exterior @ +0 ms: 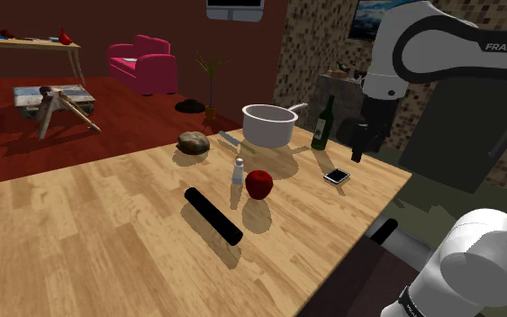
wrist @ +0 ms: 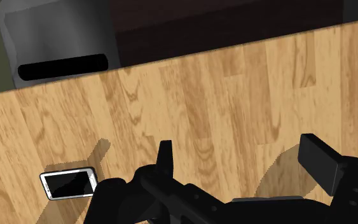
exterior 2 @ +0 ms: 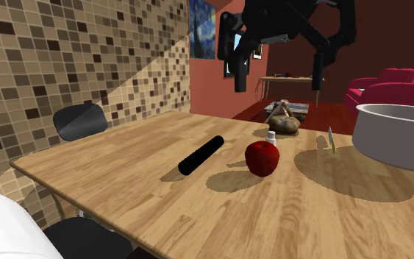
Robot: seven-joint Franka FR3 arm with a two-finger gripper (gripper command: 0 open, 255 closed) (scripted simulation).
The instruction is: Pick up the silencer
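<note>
The silencer is a plain black cylinder lying flat near the middle of the wooden table. My black gripper hangs open well above the table by its edge, far off toward the shoulder view's right of the silencer, with nothing between its fingers. In the wrist view the gripper looks down on bare wood, with a phone off to one side.
Between gripper and silencer stand a red apple and a small white shaker. Behind them are a white pot, a green bottle, a brown lump and a knife. The phone lies under the gripper. A grey chair stands at the table's edge.
</note>
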